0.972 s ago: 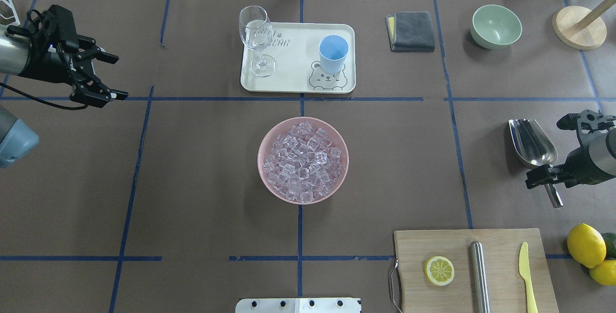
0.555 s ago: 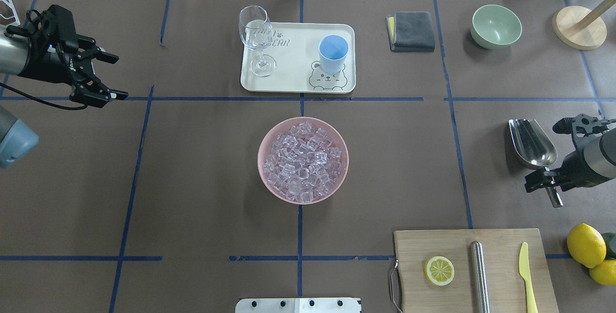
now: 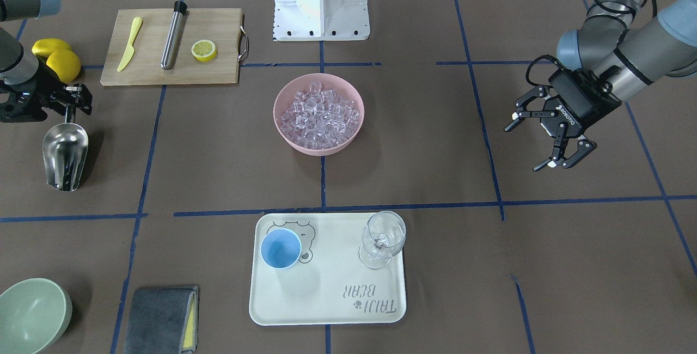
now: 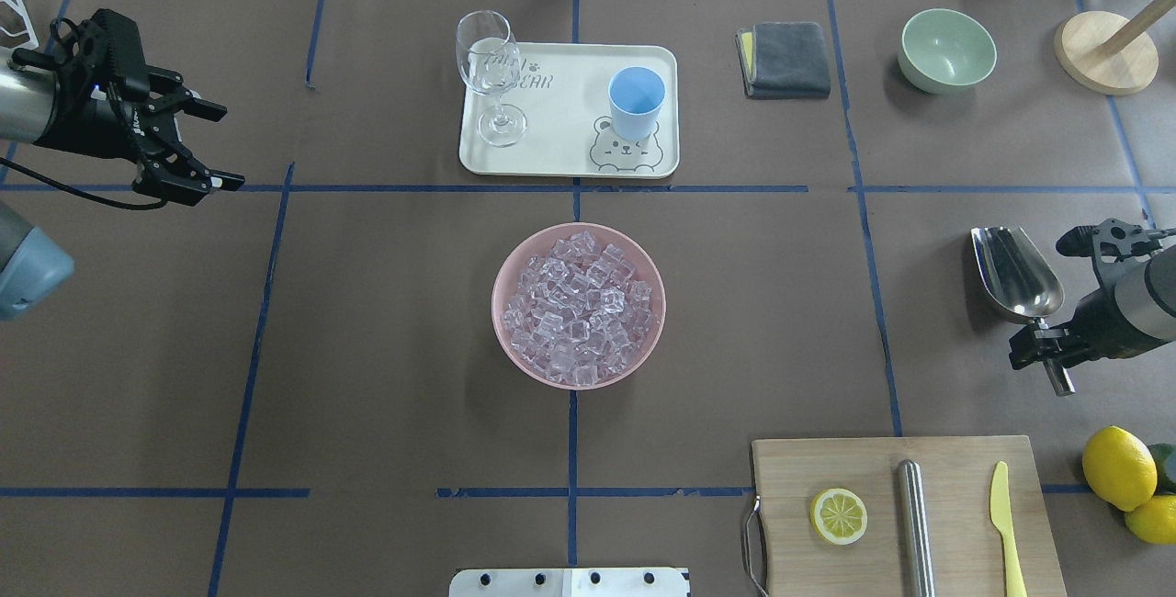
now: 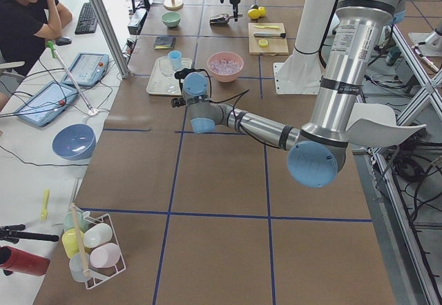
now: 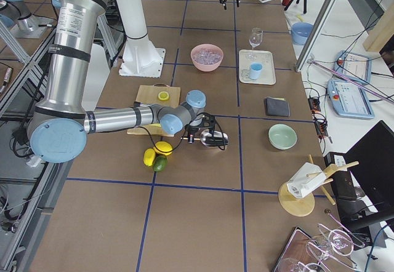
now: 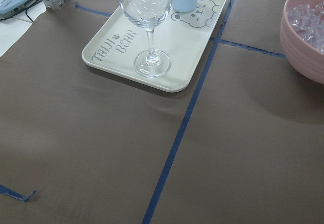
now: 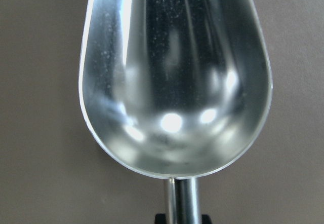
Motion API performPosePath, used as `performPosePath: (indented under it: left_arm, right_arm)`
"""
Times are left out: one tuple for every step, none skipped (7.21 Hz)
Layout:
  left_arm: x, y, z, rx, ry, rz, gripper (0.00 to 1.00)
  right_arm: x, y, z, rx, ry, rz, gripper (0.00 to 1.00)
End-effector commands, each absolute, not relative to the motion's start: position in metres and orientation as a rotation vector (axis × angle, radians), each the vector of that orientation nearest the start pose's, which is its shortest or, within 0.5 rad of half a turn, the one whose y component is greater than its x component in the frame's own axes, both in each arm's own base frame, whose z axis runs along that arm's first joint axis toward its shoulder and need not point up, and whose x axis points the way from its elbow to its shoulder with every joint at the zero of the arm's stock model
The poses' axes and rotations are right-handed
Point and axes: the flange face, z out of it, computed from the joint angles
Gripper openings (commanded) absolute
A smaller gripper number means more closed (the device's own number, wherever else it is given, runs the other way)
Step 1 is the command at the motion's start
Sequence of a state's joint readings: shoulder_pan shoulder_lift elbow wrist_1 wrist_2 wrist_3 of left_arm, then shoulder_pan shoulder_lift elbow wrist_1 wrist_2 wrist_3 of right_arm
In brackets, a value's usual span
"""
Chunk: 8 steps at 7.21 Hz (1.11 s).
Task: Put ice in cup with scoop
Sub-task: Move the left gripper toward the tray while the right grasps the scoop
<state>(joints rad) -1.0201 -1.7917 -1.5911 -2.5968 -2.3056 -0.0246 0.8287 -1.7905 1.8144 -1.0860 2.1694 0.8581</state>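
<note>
The steel scoop point(image 4: 1015, 271) lies on the table at the right, bowl empty, and fills the right wrist view point(image 8: 174, 82). My right gripper point(image 4: 1047, 356) is down at its thin handle, with a black finger hugging each side of the handle at the bottom of the right wrist view, still closing on it. The ice point(image 4: 579, 308) fills a pink bowl point(image 4: 501, 303) at the table's middle. The light-blue cup point(image 4: 636, 101) stands upright and empty on a white tray point(image 4: 560, 156). My left gripper point(image 4: 232, 146) is open and empty at the far left, above the table.
A wine glass point(image 4: 487, 64) stands on the tray left of the cup. A cutting board point(image 4: 955, 523) with a lemon slice, steel cylinder and yellow knife lies near the right arm, lemons point(image 4: 1116, 467) beside it. A green bowl point(image 4: 946, 50) and grey cloth point(image 4: 785, 60) sit at the back right.
My right gripper has come down a little over the scoop's handle and its fingers have closed in on it. The scoop and the left arm have not moved.
</note>
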Motion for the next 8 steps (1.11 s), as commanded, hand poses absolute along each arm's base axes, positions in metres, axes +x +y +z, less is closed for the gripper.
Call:
performPosePath:
  left_arm:
    - [0.244, -0.524, 0.411, 1.009, 0.978, 0.905, 1.0]
    - [0.244, -0.525, 0.41, 1.011, 0.978, 0.905, 1.0]
    - [0.244, -0.525, 0.409, 1.012, 0.979, 0.904, 1.0]
    - [0.244, -0.524, 0.407, 1.014, 0.98, 0.904, 1.0]
    - [0.244, -0.525, 0.405, 1.02, 0.981, 0.905, 1.0]
    - [0.244, -0.525, 0.401, 1.028, 0.982, 0.907, 1.0]
    - [0.243, -0.523, 0.397, 1.035, 0.983, 0.909, 1.0]
    - [0.243, -0.522, 0.394, 1.042, 0.983, 0.911, 1.0]
  right_arm:
    - [-0.226, -0.365, 0.585, -0.069, -0.773, -0.044, 0.0]
    - [-0.218, -0.362, 0.571, -0.051, -0.785, -0.038, 0.0]
    - [-0.197, -0.37, 0.554, -0.01, -0.806, 0.004, 0.0]
    - [-0.18, -0.375, 0.533, 0.018, -0.838, 0.038, 0.0]
    - [-0.169, -0.385, 0.519, 0.037, -0.875, 0.057, 0.0]
    - [-0.16, -0.385, 0.504, 0.085, -0.885, 0.046, 0.0]
    - [-0.175, -0.385, 0.495, 0.115, -0.894, -0.046, 0.0]
    - [-0.184, -0.393, 0.477, 0.234, -0.889, -0.218, 0.0]
